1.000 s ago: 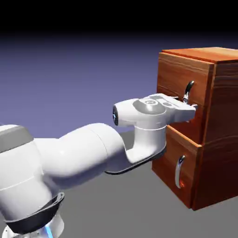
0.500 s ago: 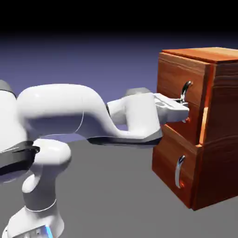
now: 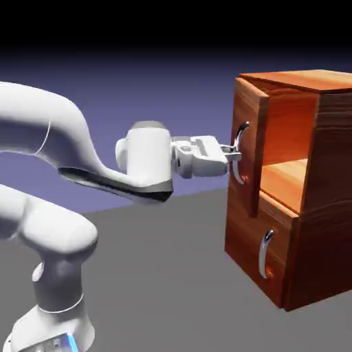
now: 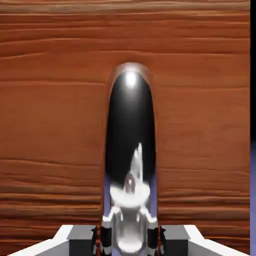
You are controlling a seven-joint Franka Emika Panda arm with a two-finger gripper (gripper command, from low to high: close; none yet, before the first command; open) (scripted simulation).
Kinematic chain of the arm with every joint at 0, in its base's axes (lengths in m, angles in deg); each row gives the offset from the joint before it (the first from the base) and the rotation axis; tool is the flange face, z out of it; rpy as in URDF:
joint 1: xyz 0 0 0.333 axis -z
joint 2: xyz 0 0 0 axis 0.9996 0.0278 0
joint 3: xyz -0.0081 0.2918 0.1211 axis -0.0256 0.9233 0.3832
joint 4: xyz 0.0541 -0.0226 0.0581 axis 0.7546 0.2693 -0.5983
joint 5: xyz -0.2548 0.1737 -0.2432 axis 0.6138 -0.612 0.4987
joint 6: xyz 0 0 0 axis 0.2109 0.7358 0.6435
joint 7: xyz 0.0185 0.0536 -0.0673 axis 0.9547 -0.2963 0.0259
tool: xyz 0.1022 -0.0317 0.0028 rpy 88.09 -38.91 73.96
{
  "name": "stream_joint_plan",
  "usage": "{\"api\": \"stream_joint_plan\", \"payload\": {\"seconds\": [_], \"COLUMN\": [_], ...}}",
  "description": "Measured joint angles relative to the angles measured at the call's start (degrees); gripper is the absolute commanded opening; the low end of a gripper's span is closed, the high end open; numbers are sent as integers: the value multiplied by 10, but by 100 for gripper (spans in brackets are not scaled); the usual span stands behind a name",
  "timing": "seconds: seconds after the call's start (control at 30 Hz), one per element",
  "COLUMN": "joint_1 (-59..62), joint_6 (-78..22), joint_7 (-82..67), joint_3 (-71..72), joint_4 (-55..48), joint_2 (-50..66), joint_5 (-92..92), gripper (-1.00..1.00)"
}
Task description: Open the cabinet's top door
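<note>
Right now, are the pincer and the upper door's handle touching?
Touching. The hand view shows the pincer with a fingertip against each side of the silver handle, no gap visible.

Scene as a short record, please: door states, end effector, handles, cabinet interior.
upper door: square reddish-brown wood-grain panel, swung open
lower panel: reddish-brown wood-grain front, closed
end effector: white two-finger gripper, closed on upper handle
upper handle: curved silver metal, between the fingertips
lower handle: curved silver metal, untouched
interior: orange-brown wood compartment, visible behind upper door
</note>
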Motion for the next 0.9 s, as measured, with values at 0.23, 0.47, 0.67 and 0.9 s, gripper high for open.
{"api": "stream_joint_plan", "payload": {"seconds": [0.23, 0.47, 0.67, 0.9], "joint_1": [23, 97, 222, 267], "joint_6": [-101, -109, -24, -65], "joint_7": [-29, -20, 0, -32], "joint_3": [129, 257, 355, 484], "joint_4": [40, 45, 37, 34], "joint_2": [-17, -9, -12, -29], "joint_5": [-164, -272, -304, -458], "gripper": [-100, -100, -100, -100]}}
